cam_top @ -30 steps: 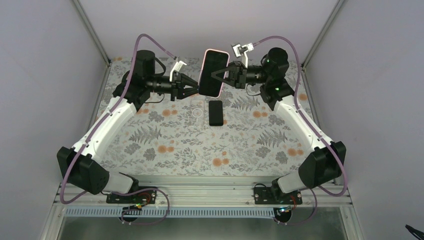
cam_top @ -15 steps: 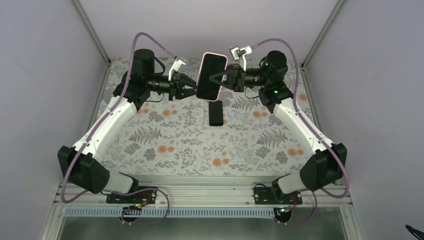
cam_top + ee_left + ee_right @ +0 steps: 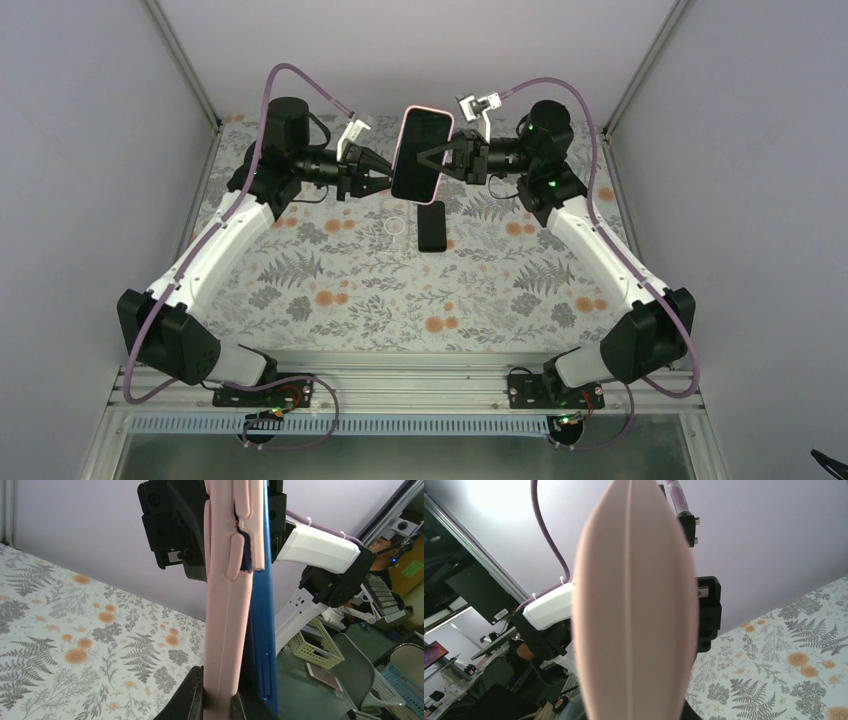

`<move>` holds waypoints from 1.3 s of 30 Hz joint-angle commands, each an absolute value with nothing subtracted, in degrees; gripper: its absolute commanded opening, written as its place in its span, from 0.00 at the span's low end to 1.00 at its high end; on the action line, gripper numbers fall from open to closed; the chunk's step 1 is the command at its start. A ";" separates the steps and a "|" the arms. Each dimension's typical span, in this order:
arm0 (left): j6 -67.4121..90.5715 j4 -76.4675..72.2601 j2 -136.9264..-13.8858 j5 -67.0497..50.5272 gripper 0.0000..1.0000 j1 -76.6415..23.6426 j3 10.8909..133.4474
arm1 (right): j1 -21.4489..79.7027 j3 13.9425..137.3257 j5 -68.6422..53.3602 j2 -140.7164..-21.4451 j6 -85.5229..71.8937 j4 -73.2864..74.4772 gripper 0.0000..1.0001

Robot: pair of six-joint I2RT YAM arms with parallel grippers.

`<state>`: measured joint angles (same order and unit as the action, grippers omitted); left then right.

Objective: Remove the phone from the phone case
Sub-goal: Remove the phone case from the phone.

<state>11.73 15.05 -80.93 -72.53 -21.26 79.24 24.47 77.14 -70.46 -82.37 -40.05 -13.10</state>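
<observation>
Two pincers, the left pincer (image 3: 385, 183) and the right pincer (image 3: 426, 158), are squeezed shut on the pink phone case (image 3: 227, 605), up in the air over the worktop (image 3: 330, 270); the case looks bendy, the blue phone (image 3: 261, 630) inside hard and slippery, so hold its thin edges.

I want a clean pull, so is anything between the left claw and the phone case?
Nothing visible. The left claw is shut on the phone case at its edge, the right claw clamps the opposite side, and the blue phone shows beside it.
</observation>
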 commanded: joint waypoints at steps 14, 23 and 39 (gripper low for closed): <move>7.99 14.45 -79.41 -68.94 0.02 -21.62 77.69 | 21.23 82.67 -80.18 -82.31 -36.15 -3.81 0.32; 3.88 17.94 -79.23 -67.18 0.02 -21.53 77.06 | 18.62 83.46 -78.82 -82.66 -36.23 -2.45 0.27; 4.49 16.04 -81.67 -66.43 0.14 -22.35 80.85 | 21.25 77.72 -80.94 -83.64 -39.71 -7.03 0.04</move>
<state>4.43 19.14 -80.55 -67.11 -22.02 77.36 18.76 78.61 -76.03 -83.72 -38.15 -5.96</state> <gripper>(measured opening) 0.110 0.079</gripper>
